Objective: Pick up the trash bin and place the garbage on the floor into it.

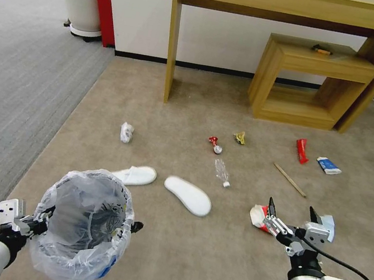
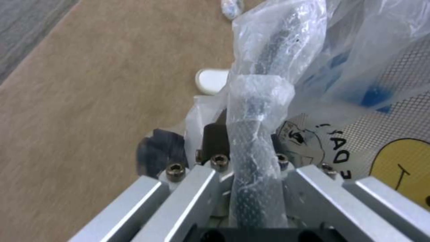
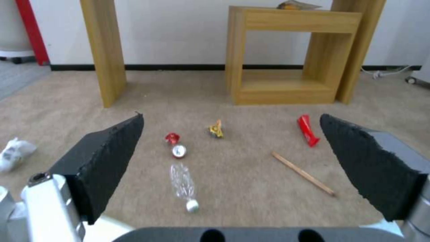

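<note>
Bin [image 1: 82,225] print: "DA!" fragment | left pincer [image 1: 45,221] clamps rim | right pincer [image 1: 293,215] spread

Bright, even indoor light, soft shadows under the tall wooden table [image 1: 297,5], head view bowed at its edges, left wrist view blurred on the carpet [image 2: 89,101], glare on the plastic bag [image 2: 264,67], right wrist view slightly soft
</note>
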You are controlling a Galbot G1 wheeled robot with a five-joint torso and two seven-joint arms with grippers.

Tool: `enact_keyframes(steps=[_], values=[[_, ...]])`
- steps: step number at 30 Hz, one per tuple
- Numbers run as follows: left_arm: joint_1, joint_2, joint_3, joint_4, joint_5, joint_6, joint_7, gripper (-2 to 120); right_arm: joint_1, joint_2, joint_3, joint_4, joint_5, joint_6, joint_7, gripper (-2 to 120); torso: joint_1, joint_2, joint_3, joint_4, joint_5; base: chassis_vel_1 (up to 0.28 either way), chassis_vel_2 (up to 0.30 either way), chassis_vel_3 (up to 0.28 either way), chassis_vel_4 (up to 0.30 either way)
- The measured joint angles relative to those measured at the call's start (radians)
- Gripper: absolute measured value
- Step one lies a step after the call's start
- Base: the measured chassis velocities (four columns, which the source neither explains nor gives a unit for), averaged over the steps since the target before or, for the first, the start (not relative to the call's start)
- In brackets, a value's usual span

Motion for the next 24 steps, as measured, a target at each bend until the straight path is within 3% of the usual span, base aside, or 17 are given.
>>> enact_keyframes(steps=[7,11,18,22,23,24], values=[[-0.003,-0.003,-0.016,0.019,0.000,-0.004,0.001,0,-0.001,0.000,-0.001,-0.012,-0.012,-0.030,-0.026,100,0.000,0.000,0.000,0.0001,-0.0008,-0.170,0.288,0.169,-0.281],[-0.013,0.007,-0.054,0.052,-0.010,-0.001,-0.004,0,0.022,-0.017,0.018,-0.038,0.015,-0.116,-0.079,100,0.000,0.000,0.000,-0.0001,-0.0008,-0.087,0.208,0.077,-0.190],[-0.021,0.078,-0.170,0.139,-0.032,0.010,0.116,0,0.133,-0.148,0.050,-0.225,0.165,-0.166,-0.232,100,0.000,0.000,0.000,0.0001,-0.0004,-0.005,0.002,0.004,-0.001],[-0.041,0.104,-0.208,0.172,-0.063,0.011,0.125,0,0.215,-0.251,0.043,-0.386,0.274,-0.183,-0.332,100,0.000,0.000,0.000,0.0005,-0.0002,0.003,-0.032,-0.012,0.026],[-0.062,0.117,-0.212,0.184,-0.072,0.011,0.124,0,0.273,-0.315,0.028,-0.500,0.315,-0.186,-0.379,100,0.000,0.000,0.000,-0.0001,-0.0002,0.000,0.000,0.000,0.000],[-0.062,0.117,-0.212,0.184,-0.072,0.011,0.124,0,0.273,-0.315,0.028,-0.500,0.315,-0.186,-0.379,100,0.000,0.000,0.000,-0.0001,-0.0002,0.000,0.000,0.000,0.000]])
